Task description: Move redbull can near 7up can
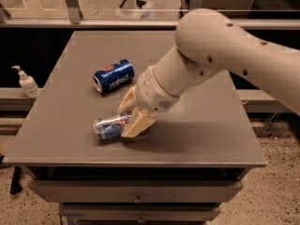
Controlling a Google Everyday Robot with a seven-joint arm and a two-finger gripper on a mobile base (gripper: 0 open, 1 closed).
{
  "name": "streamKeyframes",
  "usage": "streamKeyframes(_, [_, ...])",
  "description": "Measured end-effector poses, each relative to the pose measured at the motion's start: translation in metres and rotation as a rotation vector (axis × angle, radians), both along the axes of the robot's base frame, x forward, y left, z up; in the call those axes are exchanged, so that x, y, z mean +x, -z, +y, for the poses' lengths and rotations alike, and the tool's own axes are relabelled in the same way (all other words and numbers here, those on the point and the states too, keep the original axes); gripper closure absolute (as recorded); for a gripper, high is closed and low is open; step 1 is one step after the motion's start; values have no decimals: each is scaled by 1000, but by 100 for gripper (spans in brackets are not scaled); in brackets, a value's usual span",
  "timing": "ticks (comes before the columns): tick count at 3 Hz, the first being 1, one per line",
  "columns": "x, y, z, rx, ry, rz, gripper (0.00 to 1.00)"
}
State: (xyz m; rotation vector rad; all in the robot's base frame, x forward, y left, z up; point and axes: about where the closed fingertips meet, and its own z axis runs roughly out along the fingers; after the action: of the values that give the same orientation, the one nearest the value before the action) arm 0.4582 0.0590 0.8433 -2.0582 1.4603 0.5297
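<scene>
The redbull can (107,128) lies on its side near the front left of the grey table (197,139), silver top pointing left. My gripper (123,123) comes in from the right; its tan fingers (137,124) close around the can's right end. The 7up can is not in view; my arm covers much of the table's middle and right.
A dark blue Pepsi can (113,75) lies on its side just behind the gripper. A soap dispenser bottle (27,82) stands on a ledge left of the table. Drawers (136,191) sit under the table's front edge.
</scene>
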Motion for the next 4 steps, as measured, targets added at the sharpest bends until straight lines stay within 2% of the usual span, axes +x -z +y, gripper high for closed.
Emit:
streamKeyframes(1, [17,-6,-28,-22,52,-26,100])
streamKeyframes(2, [42,-13,-76,-53,129,-53,100])
streamKeyframes(3, [42,-13,-76,-53,129,-53,100])
streamKeyframes(4, [34,-23,-81,-39,161,-76,100])
